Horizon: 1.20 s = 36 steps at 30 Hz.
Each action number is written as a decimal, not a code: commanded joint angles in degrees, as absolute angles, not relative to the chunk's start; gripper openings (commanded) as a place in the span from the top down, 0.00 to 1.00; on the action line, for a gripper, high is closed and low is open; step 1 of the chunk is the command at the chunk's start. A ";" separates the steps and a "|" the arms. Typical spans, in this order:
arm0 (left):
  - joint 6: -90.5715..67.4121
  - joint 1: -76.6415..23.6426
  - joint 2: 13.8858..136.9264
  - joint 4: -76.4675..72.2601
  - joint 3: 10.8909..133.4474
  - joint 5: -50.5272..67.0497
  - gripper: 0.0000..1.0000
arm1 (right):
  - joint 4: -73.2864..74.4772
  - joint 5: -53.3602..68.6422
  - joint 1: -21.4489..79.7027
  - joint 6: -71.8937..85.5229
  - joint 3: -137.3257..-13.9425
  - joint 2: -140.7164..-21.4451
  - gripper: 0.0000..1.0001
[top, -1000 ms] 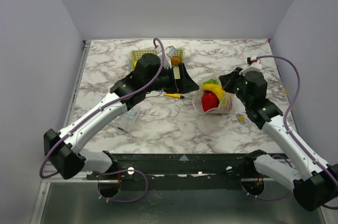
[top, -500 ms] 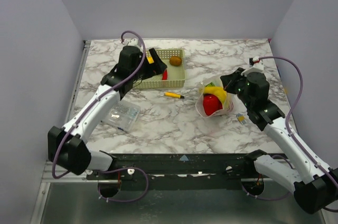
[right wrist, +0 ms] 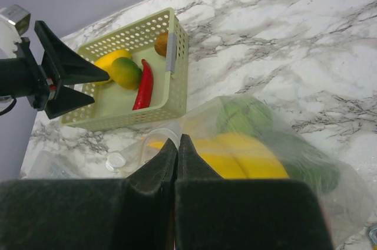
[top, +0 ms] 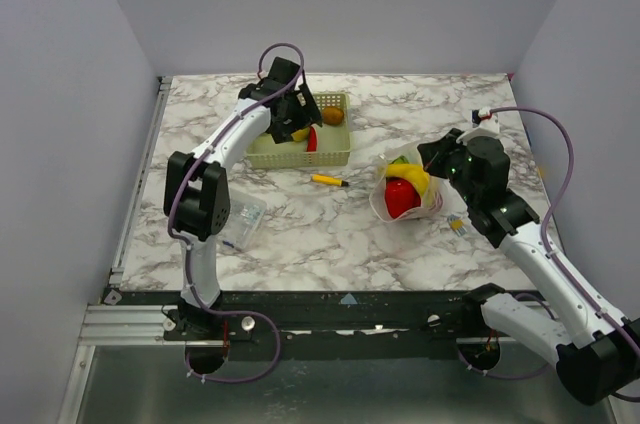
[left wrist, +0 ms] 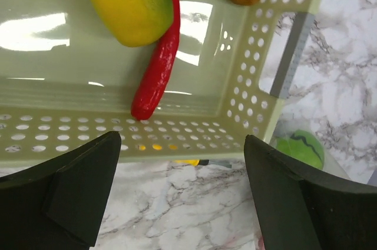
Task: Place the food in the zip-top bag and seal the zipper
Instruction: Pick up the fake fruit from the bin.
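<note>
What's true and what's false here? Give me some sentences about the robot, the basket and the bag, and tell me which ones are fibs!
1. The left tool is open, right by the basket. True.
2. The red chili lies inside the zip-top bag. False: it lies in the basket, next to a yellow-green fruit.
3. A banana is inside the zip-top bag. True.
4. The right tool is wide open. False: it is shut, pinching the bag's rim.
</note>
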<state>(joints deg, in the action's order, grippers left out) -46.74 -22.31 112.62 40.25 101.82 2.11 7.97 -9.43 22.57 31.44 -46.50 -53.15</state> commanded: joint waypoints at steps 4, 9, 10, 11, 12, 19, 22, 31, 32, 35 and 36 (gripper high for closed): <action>-53.30 -17.73 121.22 45.05 110.33 3.27 0.17 | 7.80 -10.54 22.91 30.23 -48.50 -54.00 0.99; -55.08 -15.83 123.76 41.14 110.80 6.01 0.17 | 7.14 -9.98 22.93 30.21 -48.51 -55.44 0.99; -55.17 -15.74 124.22 40.44 111.02 6.13 0.18 | 7.04 -9.80 22.91 30.29 -48.49 -55.71 0.99; -55.61 -15.65 124.57 39.86 111.28 6.14 0.18 | 6.95 -9.65 22.88 30.29 -48.52 -55.87 0.99; -56.09 -15.56 124.93 39.39 111.58 6.20 0.19 | 6.93 -9.66 22.89 30.31 -48.46 -56.08 0.99; -60.03 -15.21 128.63 37.10 113.05 8.10 0.23 | 6.99 -9.84 22.88 29.97 -48.62 -57.09 0.99; -61.28 -15.12 129.86 37.01 113.47 8.20 0.24 | 7.05 -9.89 22.94 29.82 -48.95 -57.46 0.99; -61.87 -15.20 130.12 37.06 112.23 4.67 0.29 | 7.10 -10.20 22.89 29.65 -49.00 -58.29 0.99; -61.83 -15.19 130.22 36.94 112.00 4.62 0.30 | 7.08 -10.22 22.93 29.64 -49.04 -58.33 0.99; -61.52 -15.20 130.74 36.85 112.14 4.57 0.32 | 7.04 -10.02 22.88 29.88 -48.90 -58.21 0.99; -61.52 -15.20 130.98 36.91 112.23 4.61 0.32 | 7.04 -9.93 22.89 29.94 -48.80 -58.20 0.99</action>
<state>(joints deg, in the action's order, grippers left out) -61.14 -15.22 129.86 37.36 112.05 6.22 7.64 -9.41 22.57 30.39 -47.31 -57.98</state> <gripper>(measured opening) 0.685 0.007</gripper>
